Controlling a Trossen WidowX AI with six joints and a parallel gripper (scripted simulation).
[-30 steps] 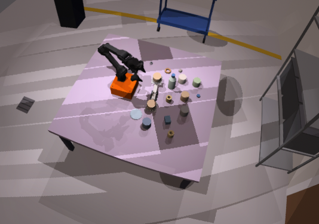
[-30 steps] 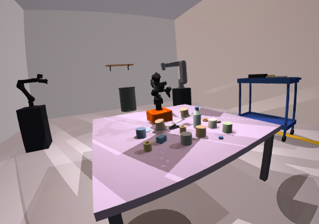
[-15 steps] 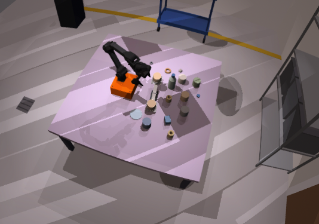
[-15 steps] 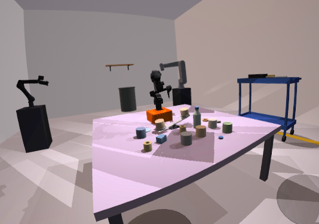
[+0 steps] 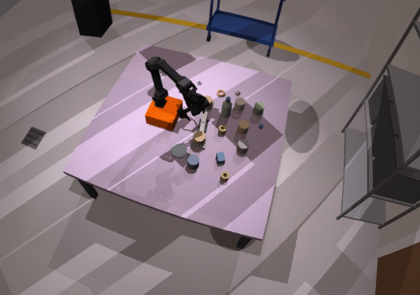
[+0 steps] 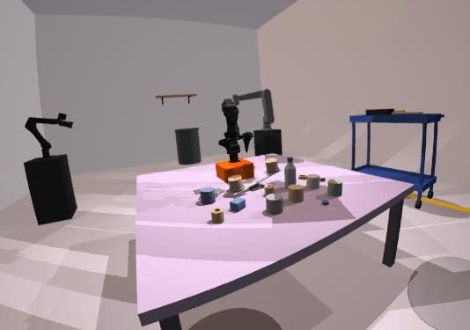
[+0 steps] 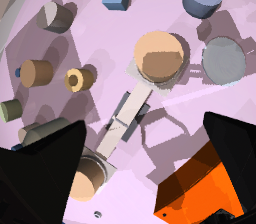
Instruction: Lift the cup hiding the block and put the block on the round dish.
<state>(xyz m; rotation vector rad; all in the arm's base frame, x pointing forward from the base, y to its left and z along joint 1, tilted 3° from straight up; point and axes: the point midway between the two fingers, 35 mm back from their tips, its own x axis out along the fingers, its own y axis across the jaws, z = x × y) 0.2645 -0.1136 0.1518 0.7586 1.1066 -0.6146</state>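
One tan cup (image 5: pixel 199 138) (image 6: pixel 235 184) (image 7: pixel 158 54) stands on the balance end nearer the dish. The identical cup (image 5: pixel 208 100) (image 6: pixel 272 165) (image 7: pixel 86 181) stands on the other end, partly behind a finger in the wrist view. The balance beam (image 5: pixel 204 119) (image 7: pixel 134 103) runs between them; its tilt is hard to tell. The grey round dish (image 5: pixel 179 150) (image 7: pixel 224 61) lies beside the first cup with nothing on it. No block shows beneath either cup. My gripper (image 5: pixel 197 114) (image 7: pixel 146 122) is open and empty, above and to the base side of the balance.
A bottle (image 5: pixel 226 109) (image 6: pixel 290 176) stands beside the far cup. A blue cylinder (image 5: pixel 193 161) (image 6: pixel 208 195) stands near the dish. A yellow ring-topped piece (image 5: pixel 222 130) (image 7: pixel 78 80), a blue block (image 5: pixel 220 157) and several cylinders stand beyond the balance. The orange base (image 5: pixel 162 112) is close behind.
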